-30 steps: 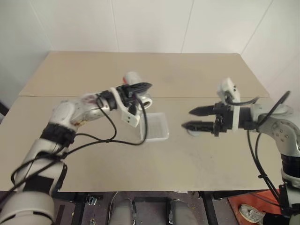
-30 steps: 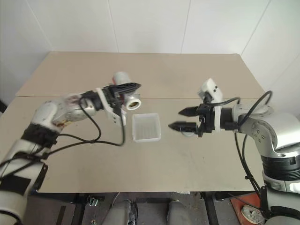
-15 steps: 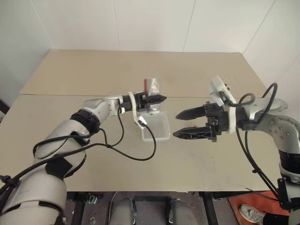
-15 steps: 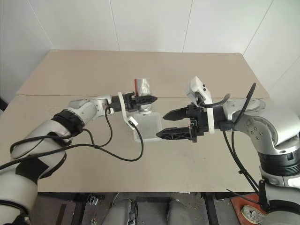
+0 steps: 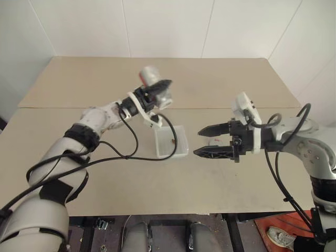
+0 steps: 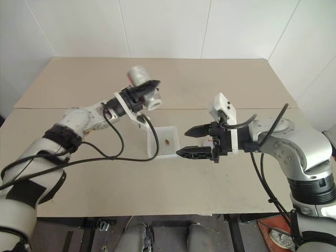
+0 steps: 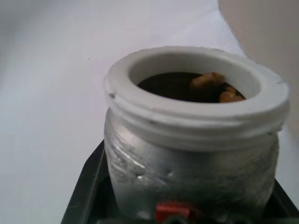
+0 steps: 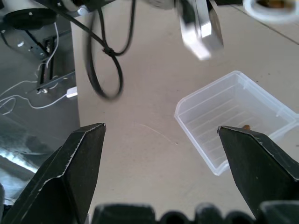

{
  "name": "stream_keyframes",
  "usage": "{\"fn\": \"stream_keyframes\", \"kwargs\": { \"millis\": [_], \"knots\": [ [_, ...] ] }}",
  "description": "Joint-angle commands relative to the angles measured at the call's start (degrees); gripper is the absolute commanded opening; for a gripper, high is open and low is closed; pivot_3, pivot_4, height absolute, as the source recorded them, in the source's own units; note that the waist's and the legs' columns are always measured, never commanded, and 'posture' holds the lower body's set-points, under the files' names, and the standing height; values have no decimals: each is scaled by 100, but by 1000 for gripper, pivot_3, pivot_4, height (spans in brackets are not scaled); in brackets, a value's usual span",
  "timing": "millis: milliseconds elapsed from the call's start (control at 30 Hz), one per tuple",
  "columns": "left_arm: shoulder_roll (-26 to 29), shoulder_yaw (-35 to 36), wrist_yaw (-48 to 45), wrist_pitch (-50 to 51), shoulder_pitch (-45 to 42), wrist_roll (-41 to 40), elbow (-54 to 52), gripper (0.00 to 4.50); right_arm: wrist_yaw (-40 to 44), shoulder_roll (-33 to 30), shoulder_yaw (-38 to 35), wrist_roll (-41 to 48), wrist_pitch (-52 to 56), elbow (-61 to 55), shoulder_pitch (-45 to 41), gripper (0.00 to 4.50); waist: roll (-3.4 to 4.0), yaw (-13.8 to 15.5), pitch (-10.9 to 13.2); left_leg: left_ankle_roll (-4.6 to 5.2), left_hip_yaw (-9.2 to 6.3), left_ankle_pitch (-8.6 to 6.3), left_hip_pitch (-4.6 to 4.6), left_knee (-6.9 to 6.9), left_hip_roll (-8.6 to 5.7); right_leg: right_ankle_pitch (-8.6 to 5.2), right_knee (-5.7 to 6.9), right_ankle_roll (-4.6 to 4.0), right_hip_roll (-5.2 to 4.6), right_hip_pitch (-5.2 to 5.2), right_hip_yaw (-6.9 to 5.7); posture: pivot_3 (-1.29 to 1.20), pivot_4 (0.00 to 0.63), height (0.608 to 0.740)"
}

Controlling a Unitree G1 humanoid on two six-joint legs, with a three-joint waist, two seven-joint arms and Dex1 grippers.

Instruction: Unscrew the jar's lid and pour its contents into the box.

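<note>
White walls enclose a beige desk (image 5: pixel 220 178). The box (image 5: pixel 171 142) rests flat near the middle of the desk, closer to its front edge than its rear edge. One brown piece (image 6: pixel 166 141) lies inside the box. The left gripper (image 5: pixel 159 90) holds the jar (image 5: pixel 154 84) raised above the desk, rearward of the box, fingers clamped on its silvery body. The jar is uncapped; brown pieces (image 7: pixel 211 84) sit at its pale rim. The right gripper (image 5: pixel 206 142), fingers spread wide and empty, hangs just beside the box.
</note>
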Motion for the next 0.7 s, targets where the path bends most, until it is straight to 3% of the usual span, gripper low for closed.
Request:
{"fn": "stream_keyframes", "kwargs": {
  "millis": [33,100,200,333,500,700],
  "knots": [
    [-587,1665,-3000,2474,716,-3659,-1763,1944,-199,77,-38,-419,-620,-191,55,4478,0,2,0,-13,0,7,-3,4,1,0,0,0,0,0,-1,0,150,740],
    [-904,2360,-3632,3963,977,-4794,-2622,1944,-231,135,56,-597,-799,-156,50,4478,-1,7,1,-36,-6,21,-19,34,4,-2,5,3,1,0,-9,0,150,740],
    [-1027,2976,-3749,5558,1292,-5455,-3380,1944,-186,173,237,-953,-1178,-67,88,4478,0,-20,1,-11,-11,6,-15,46,-3,2,-6,13,5,11,0,0,150,740],
    [-1153,3616,-3990,6681,1813,-6379,-4099,1944,-304,355,421,-1497,-1823,112,190,4478,2,-78,-1,8,-20,-5,12,43,-5,2,-10,15,10,33,7,0,150,740],
    [-1233,3456,-4515,5799,3113,-6385,-4614,1944,-389,478,459,-1834,-2156,229,311,4478,2,-73,-1,4,-17,-2,14,42,-5,3,-9,13,11,33,9,0,150,740],
    [-1529,3297,-4359,4521,3701,-5921,-4264,1944,-395,480,316,-1766,-2015,133,381,4478,1,25,-1,11,-15,-7,13,44,-7,7,-20,6,8,35,5,0,150,740]
  ]
}}
